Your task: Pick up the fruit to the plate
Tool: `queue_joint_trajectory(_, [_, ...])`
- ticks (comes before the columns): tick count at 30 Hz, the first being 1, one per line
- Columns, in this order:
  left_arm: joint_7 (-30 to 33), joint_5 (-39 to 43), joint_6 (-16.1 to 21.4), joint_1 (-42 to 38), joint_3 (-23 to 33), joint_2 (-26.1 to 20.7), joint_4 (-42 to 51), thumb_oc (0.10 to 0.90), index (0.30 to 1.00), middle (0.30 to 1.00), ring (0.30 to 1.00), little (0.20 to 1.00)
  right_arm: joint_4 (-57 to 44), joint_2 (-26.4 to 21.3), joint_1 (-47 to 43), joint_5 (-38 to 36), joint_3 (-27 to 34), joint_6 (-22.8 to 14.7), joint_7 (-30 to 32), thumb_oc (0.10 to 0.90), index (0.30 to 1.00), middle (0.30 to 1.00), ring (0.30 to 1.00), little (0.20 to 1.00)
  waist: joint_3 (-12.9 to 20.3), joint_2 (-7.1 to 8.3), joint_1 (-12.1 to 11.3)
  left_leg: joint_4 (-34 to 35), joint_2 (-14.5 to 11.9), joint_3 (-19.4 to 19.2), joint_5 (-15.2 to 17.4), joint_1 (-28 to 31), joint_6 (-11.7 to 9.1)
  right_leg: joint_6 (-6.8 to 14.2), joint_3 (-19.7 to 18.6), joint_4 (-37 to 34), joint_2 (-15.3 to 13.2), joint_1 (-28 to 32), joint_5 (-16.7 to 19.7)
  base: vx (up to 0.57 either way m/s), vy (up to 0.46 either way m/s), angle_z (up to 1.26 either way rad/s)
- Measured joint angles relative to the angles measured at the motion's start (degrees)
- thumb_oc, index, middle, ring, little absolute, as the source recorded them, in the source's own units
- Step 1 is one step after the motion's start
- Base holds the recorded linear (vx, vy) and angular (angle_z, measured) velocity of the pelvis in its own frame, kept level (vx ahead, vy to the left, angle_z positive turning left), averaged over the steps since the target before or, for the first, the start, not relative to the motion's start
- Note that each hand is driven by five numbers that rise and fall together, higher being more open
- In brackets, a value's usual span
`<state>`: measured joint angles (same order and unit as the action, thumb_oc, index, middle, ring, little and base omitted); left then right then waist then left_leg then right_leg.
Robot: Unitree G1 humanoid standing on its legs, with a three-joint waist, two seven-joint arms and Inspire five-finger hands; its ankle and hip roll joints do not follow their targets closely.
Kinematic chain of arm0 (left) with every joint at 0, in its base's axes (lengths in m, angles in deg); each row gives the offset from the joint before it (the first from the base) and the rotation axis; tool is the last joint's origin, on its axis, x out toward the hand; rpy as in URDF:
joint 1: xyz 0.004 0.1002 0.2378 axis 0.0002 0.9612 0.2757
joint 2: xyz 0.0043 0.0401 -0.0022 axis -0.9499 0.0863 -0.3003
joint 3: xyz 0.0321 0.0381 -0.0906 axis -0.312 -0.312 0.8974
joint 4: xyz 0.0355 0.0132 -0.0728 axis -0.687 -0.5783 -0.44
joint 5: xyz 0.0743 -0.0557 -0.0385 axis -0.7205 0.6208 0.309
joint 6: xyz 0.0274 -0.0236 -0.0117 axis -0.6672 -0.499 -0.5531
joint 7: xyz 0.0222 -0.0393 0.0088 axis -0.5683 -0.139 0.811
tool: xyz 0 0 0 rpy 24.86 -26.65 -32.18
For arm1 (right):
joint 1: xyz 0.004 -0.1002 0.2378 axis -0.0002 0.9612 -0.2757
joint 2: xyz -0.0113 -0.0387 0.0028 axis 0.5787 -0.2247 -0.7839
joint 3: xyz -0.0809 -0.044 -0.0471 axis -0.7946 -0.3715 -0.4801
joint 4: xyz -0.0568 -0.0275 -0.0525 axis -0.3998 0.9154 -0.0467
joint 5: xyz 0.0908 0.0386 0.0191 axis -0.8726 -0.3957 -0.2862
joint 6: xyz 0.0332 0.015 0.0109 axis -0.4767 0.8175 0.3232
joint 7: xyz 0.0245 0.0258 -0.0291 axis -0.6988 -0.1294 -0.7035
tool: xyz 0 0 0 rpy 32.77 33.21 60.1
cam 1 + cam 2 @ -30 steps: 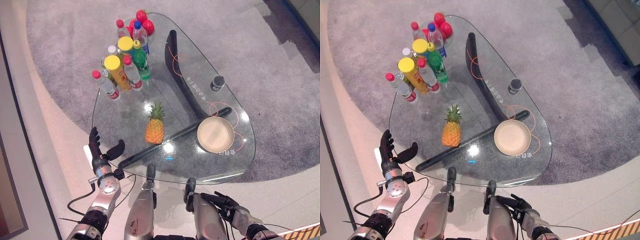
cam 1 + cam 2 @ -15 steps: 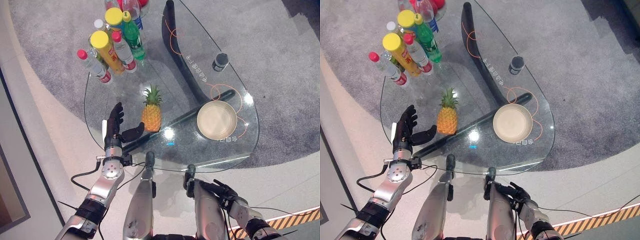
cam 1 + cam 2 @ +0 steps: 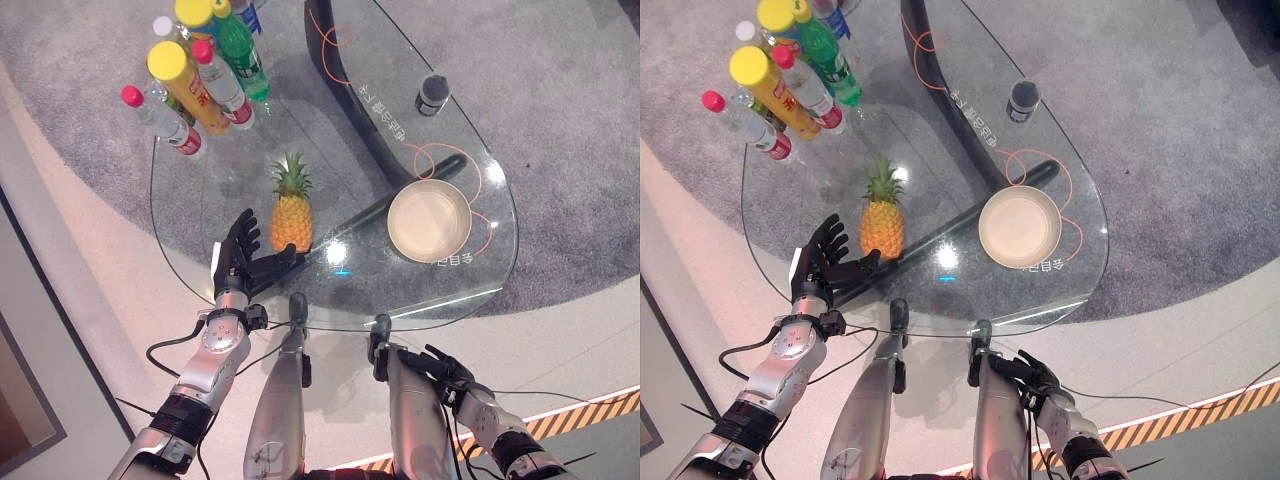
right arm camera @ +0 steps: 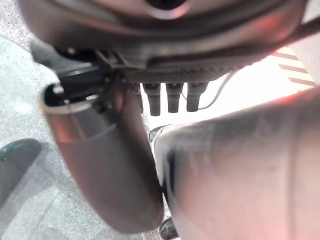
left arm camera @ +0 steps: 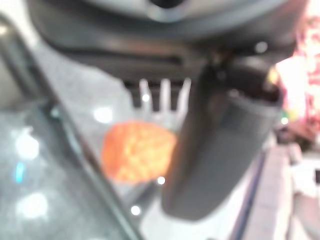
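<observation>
Fingers (image 3: 243, 232) of the left hand (image 3: 240, 262) are spread and nearly straight above the near left part of the glass table (image 3: 470, 290), with the thumb reaching out toward the pineapple (image 3: 291, 215); the hand holds nothing. Its thumb tip is near the base of the fruit, and whether it touches cannot be told. In the left wrist view the pineapple (image 5: 137, 156) shows as an orange mass past the straight fingers (image 5: 162, 95), beside the thumb.

That pineapple lies on its side on the glass, green crown pointing away from the robot, near the middle of the table. The plate (image 3: 430, 220), round and pale, lies on the glass well to the right of the fruit, with nothing on it. A dark table leg (image 3: 345, 85) shows through the glass between them.

At the far left of the table stands a cluster of bottles (image 3: 225, 85), among them a tall yellow can (image 3: 185, 85) and a green bottle (image 3: 243, 55). A small dark cup (image 3: 432, 94) stands alone near the far right edge.

Low at the right, below the table's near edge, the right hand (image 3: 443, 368) hangs with relaxed, loosely extended fingers, holding nothing
</observation>
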<state>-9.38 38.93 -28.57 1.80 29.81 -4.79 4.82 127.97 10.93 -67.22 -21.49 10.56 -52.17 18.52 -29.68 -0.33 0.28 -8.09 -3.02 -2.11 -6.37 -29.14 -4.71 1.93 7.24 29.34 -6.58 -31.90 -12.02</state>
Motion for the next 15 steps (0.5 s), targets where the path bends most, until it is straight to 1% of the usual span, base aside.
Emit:
queue_joint_trajectory(3, [0.0, 1.0, -1.0, -0.9, 0.0, 0.6, 0.1, 0.8, 0.9, 0.9, 0.9, 0.9, -0.5, -0.2, 0.0, 0.0, 0.0, 0.0, 0.4, 0.8, 0.9, 0.9, 0.9, 0.9, 0.0, 0.0, 0.0, 0.0, 0.1, -0.5, 0.0, -0.2, 0.0, 0.0, -0.6, 0.7, -0.1, -0.8, 0.0, 0.04, 0.008, -0.06])
queue_joint_trajectory(8, [0.2, 1.1, -1.0, -2.3, -0.1, 0.7, -0.4, 0.8, 0.9, 0.9, 0.9, 0.9, -1.3, -0.3, 0.0, 0.0, -0.2, 0.0, 0.5, 0.8, 0.9, 0.9, 0.9, 0.9, 0.0, 0.01, 0.1, -0.1, 0.1, -1.1, 0.0, -0.8, 0.0, 0.0, -1.3, 1.1, -0.1, -1.9, 0.0, 0.03, 0.006, -0.05])
queue_joint_trajectory(11, [0.7, 1.1, -0.8, -3.0, -0.1, 0.7, -0.7, 0.8, 0.9, 0.9, 0.9, 0.9, -1.9, -0.5, 0.0, 0.0, -0.2, 0.0, 0.5, 0.8, 0.9, 0.9, 0.9, 0.9, 0.0, 0.01, 0.2, -1.1, 0.1, -1.1, 0.0, -2.1, 0.0, 0.0, -1.3, 1.6, -0.1, -3.0, 0.0, 0.0, 0.0, 0.0])
queue_joint_trajectory(15, [2.1, 1.0, -0.6, -4.1, 0.0, 0.7, -3.4, 0.8, 0.9, 0.9, 0.9, 0.9, -2.2, -0.7, -0.2, 0.0, -0.4, -0.1, 0.5, 0.8, 0.9, 0.9, 0.9, 0.9, 0.0, 0.01, 0.2, -1.3, 0.1, -1.1, 0.0, -2.7, 0.0, 0.0, -1.4, 1.7, -0.1, -3.6, 0.0, 0.0, 0.0, 0.0])
